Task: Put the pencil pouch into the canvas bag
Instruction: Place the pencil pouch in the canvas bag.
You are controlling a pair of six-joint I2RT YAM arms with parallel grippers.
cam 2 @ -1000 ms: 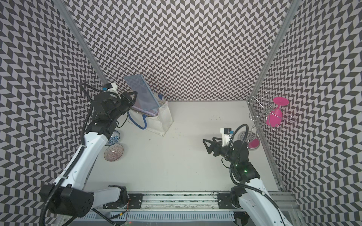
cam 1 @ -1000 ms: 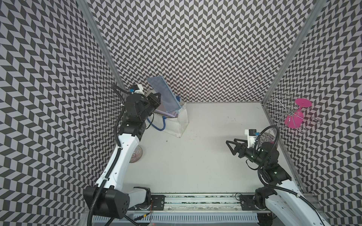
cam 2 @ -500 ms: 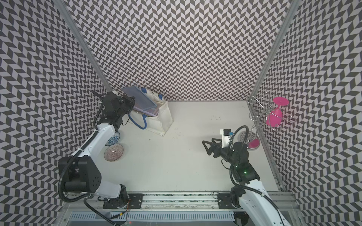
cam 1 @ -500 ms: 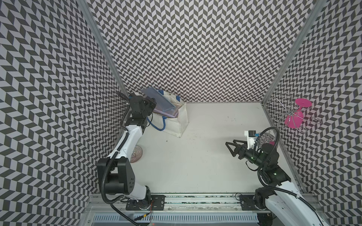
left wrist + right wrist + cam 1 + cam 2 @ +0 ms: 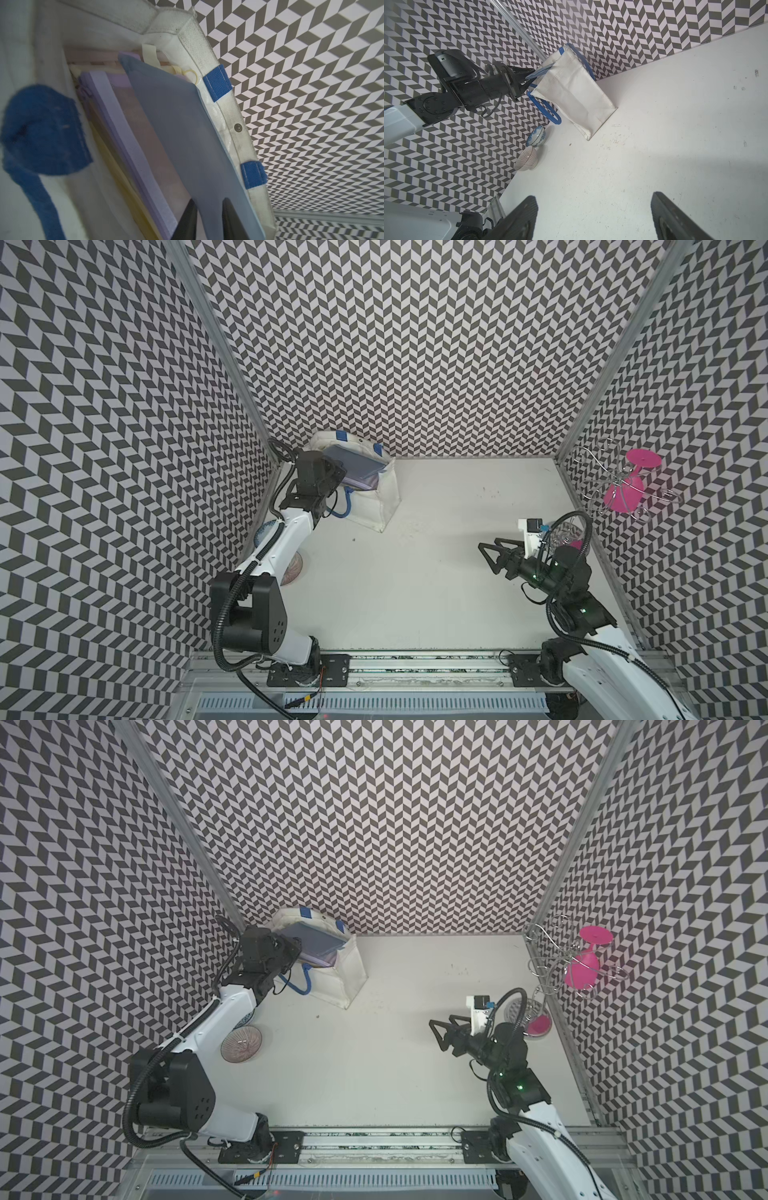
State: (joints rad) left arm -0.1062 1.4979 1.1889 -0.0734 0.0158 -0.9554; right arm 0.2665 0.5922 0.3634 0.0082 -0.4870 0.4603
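No readable text, label, brand, number or sign in any view.

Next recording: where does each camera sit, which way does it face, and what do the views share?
Top views: high above the arms' bases, looking down on the table; the left arm and right arm both show.
Left wrist: on the left arm, looking into the canvas bag; the left claw straddles the pencil pouch, fingers apart.
Right wrist: on the right arm, facing across the table to the bag; the open right claw shows, plus the left arm.
Shared: every view shows the bag.
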